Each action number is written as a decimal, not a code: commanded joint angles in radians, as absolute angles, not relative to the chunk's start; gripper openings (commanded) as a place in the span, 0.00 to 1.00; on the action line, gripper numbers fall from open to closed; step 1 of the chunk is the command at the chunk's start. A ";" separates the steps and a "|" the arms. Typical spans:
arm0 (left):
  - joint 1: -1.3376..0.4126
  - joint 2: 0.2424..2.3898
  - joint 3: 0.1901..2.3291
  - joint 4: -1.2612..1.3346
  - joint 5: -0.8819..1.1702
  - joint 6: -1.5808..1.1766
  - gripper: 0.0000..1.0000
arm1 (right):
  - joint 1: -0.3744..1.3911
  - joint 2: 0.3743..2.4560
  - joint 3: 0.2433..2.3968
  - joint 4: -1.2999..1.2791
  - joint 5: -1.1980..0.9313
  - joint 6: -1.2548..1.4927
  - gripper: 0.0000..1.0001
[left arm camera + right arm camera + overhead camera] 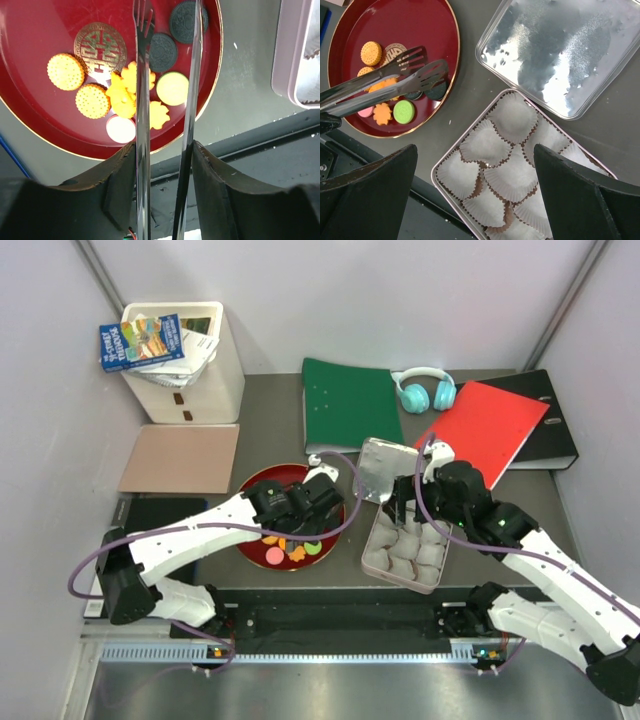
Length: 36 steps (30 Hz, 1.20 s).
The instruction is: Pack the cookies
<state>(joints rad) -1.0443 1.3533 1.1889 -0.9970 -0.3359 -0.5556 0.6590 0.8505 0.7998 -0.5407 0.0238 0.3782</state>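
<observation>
The cookies (122, 95) lie in a red plate (30, 115): orange rounds (65, 71), orange flowers, a green one (172, 88), a pink one (121, 129) and black rounds (162, 51). I see no brown chocolate-chip one. My left gripper (164, 150) is shut on metal tongs (142, 100), whose tips hang apart over the cookies and hold nothing. In the top view the left gripper (300, 502) is over the plate (250, 490). My right gripper (475, 170) is open and empty above a pink tin (465, 132) lined with white paper cups (515, 175).
The tin's silver lid (388, 470) lies behind the tin (366, 545). At the back are a green folder (350, 400), teal headphones (425, 388), a red folder (490, 425) and a black binder (555, 430). A white bin (190, 360) and a tan board (182, 457) are at the left.
</observation>
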 commanded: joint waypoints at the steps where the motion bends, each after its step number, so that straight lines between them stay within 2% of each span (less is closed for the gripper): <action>1: -1.052 1.379 1.233 -0.997 -0.385 -0.564 0.52 | 0.667 0.838 0.805 -0.525 0.037 0.382 0.99; 27: -1.144 1.445 1.256 -1.072 -0.337 -0.610 0.52 | 0.667 0.830 0.785 -0.520 0.031 0.385 0.99; 34: -1.152 1.434 1.255 -1.094 -0.351 -0.626 0.41 | 0.667 0.830 0.782 -0.509 0.028 0.387 0.99; 35: -1.154 1.433 1.256 -1.097 -0.359 -0.626 0.36 | 0.666 0.831 0.784 -0.511 0.026 0.385 0.99; 36: -1.152 1.430 1.259 -1.106 -0.365 -0.626 0.35 | 0.667 0.831 0.784 -0.511 0.026 0.385 0.99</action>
